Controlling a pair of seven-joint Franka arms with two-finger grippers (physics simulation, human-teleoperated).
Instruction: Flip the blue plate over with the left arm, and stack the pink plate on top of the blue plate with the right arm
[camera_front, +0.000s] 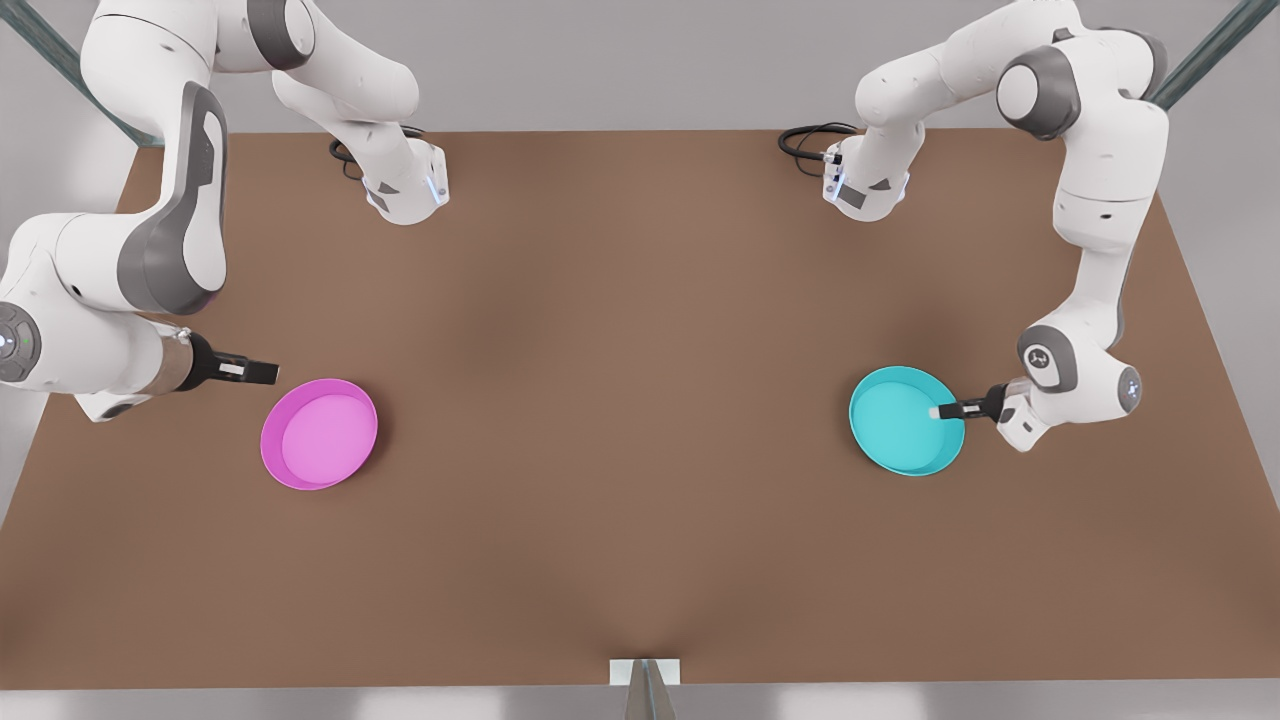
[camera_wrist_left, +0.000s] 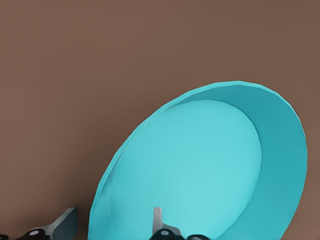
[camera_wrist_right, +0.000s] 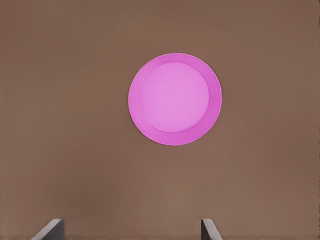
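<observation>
We see a turquoise-cyan blue plate (camera_front: 900, 425) on the front view's right, a magenta pink plate (camera_front: 320, 435) on its left (lighter pink inside), a plain brown table (camera_front: 620, 400), white arms with grey joint bands, black grippers, a pale grey backdrop.

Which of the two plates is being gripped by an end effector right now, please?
The blue plate, on the front view's right: the left end effector straddles its rim, one finger inside. The pink plate lies free, the right end effector open beside it.
</observation>
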